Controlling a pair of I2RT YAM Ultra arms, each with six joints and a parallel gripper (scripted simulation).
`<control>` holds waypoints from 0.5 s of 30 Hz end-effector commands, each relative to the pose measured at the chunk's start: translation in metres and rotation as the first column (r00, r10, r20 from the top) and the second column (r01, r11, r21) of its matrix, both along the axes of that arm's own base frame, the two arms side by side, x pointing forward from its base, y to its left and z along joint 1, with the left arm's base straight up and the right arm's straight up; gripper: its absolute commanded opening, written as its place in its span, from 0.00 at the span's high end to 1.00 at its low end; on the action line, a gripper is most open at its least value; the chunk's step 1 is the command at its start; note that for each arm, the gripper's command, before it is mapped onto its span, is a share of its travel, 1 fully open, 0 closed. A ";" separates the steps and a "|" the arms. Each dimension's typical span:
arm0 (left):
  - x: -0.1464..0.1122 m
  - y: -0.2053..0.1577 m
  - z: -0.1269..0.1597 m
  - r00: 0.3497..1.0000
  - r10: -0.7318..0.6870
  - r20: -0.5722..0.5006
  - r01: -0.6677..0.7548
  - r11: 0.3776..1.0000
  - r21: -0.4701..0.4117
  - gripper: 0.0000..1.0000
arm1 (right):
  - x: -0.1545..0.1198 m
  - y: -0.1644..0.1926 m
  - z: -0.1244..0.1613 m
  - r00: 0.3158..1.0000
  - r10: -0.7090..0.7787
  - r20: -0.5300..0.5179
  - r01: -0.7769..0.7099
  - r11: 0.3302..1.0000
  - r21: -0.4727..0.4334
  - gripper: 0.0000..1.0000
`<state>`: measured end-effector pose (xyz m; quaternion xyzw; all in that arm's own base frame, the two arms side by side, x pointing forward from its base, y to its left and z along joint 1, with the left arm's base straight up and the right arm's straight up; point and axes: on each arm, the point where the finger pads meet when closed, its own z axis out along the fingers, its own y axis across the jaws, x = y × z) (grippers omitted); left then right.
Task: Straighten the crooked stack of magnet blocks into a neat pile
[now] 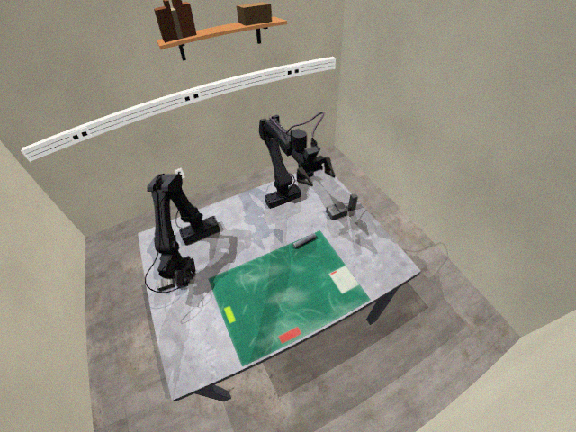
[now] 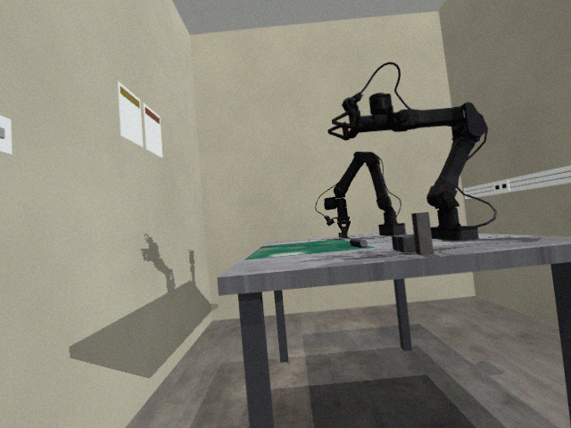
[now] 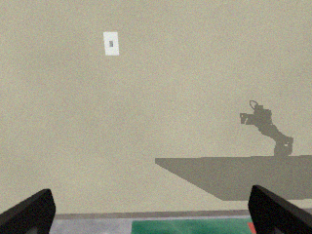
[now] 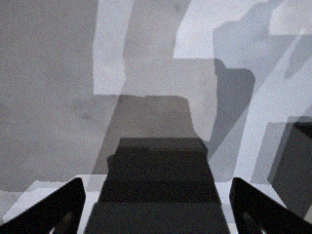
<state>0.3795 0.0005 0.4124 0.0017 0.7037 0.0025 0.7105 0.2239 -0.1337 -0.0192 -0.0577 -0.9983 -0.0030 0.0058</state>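
The stack of magnet blocks (image 4: pixel 158 214) is dark in the right wrist view, low in the middle. Its layers show as steps, and one sticks out a little at the left. In the top and exterior views I cannot make it out. My right gripper (image 4: pixel 157 186) (image 2: pixel 343 235) is open low at the table, one finger on each side of the stack, with pale gaps between fingers and blocks. My left gripper (image 1: pixel 318 178) (image 2: pixel 331 127) (image 3: pixel 152 196) is open and empty, high above the table, far from the stack. The lower part of the stack is hard to tell.
A dark block (image 4: pixel 294 171) stands right of the stack. A low grey block (image 1: pixel 336 211) (image 2: pixel 402 242) and an upright post (image 1: pixel 352 202) (image 2: pixel 422 233) stand below the left arm. A grey cylinder (image 1: pixel 304 240) (image 2: pixel 359 242) lies on the green mat (image 1: pixel 251 316).
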 end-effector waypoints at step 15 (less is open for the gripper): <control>-0.008 -0.001 0.036 0.996 -0.005 0.090 0.005 1.000 0.001 0.00 | 0.008 0.000 0.085 0.999 0.012 0.044 -0.011 1.000 -0.007 0.20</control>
